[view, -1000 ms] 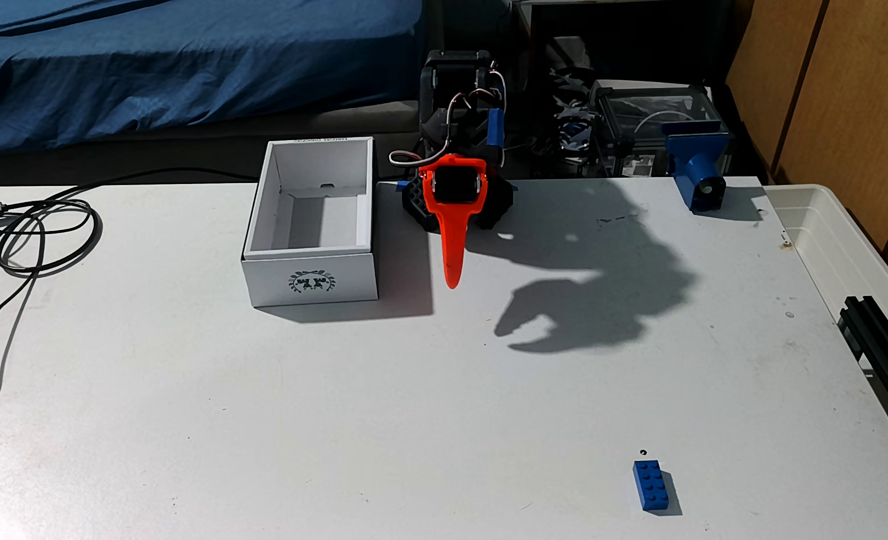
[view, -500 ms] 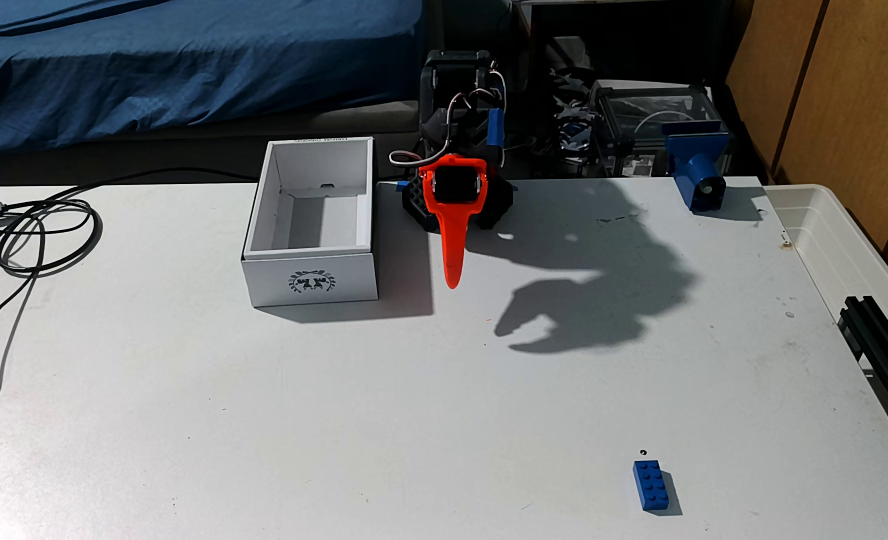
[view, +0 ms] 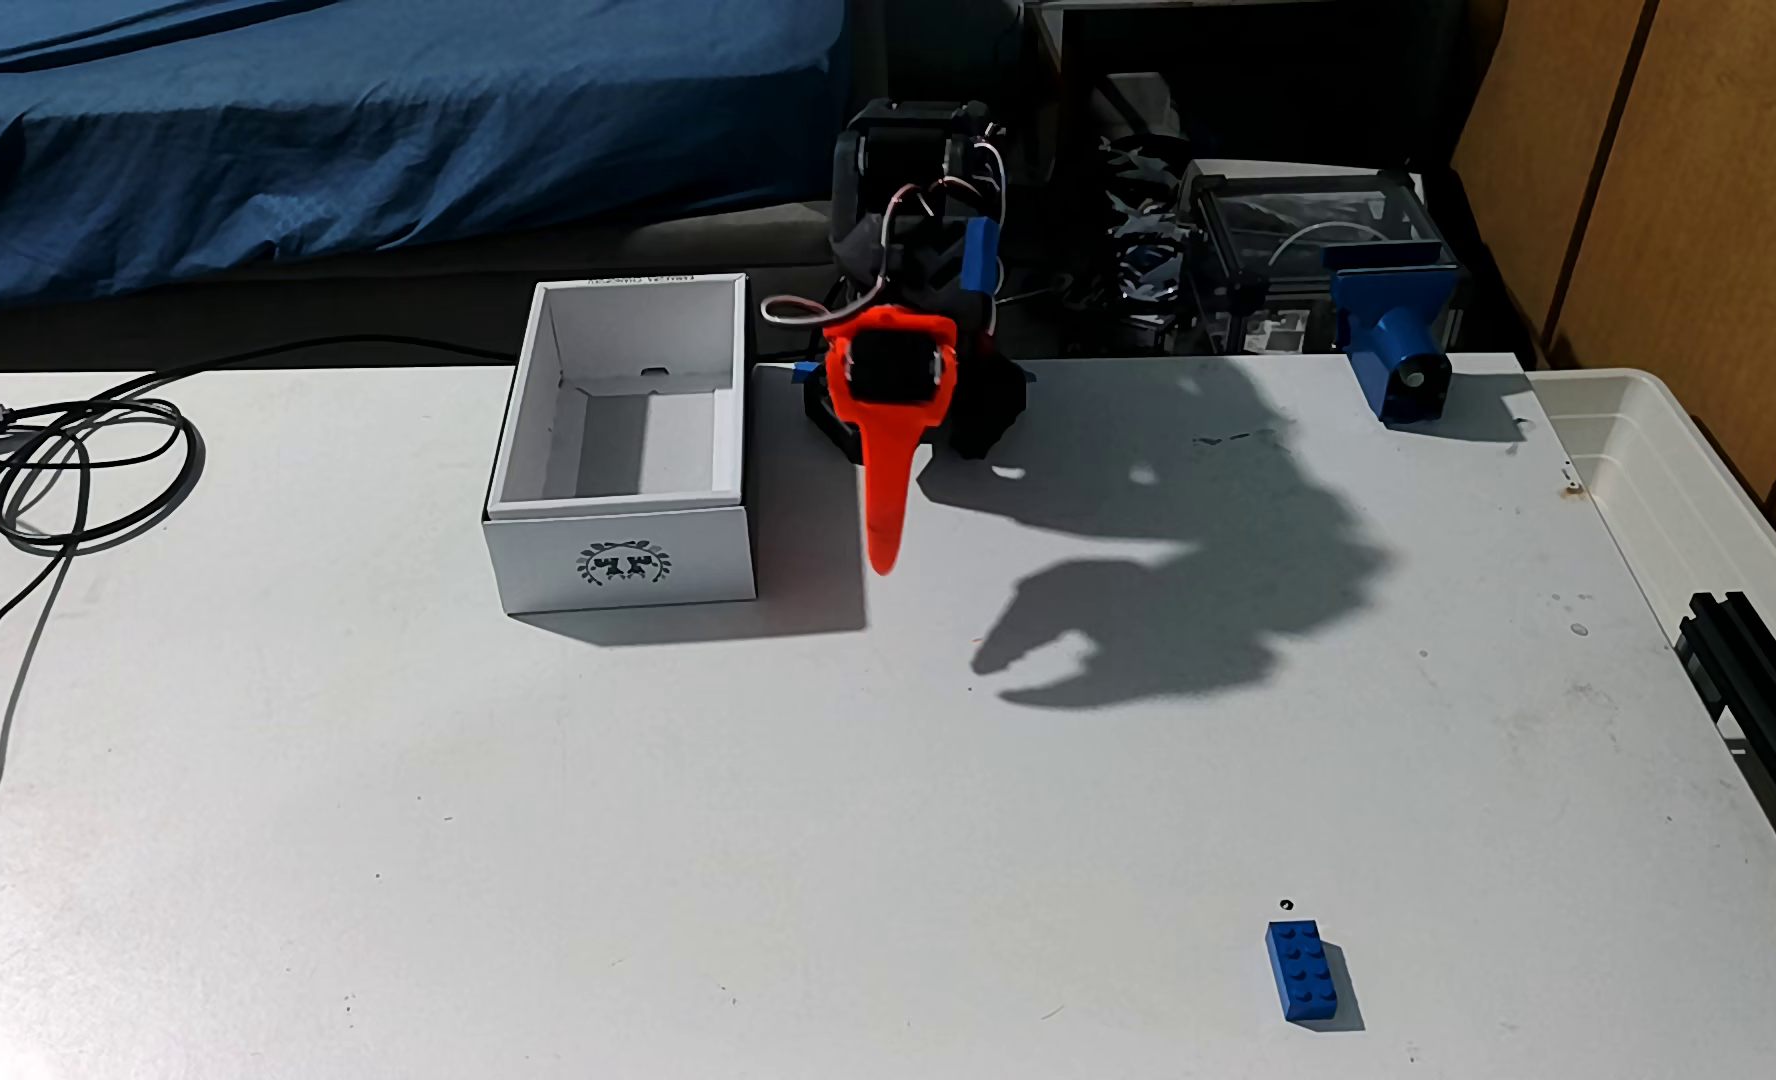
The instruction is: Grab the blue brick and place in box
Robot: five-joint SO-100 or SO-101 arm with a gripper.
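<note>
The blue brick (view: 1303, 973) lies studs up near the front right of the white table (view: 655, 831), far from the arm. The box (view: 622, 561), white with a dark crest on its near short side, stands open and empty at the back, left of centre. The black arm stands folded at the back edge, just right of the box. Its orange gripper (view: 883, 566) hangs pointing down above the table beside the box's right front corner. Only the orange finger (view: 884, 488) faces the camera. The gripper's shadow on the table shows two tips slightly apart, with nothing between them.
Black cables (view: 84, 467) coil at the left of the table. A blue clamp-like part (view: 1398, 348) sits at the back right edge, and a translucent white bin (view: 1694, 498) lies beyond it. A black rail (view: 1767, 706) crosses the right edge.
The arm has turned a little to the left in the view, carrying the gripper tip and its shadow closer to the box. The brick and the box have not moved.
</note>
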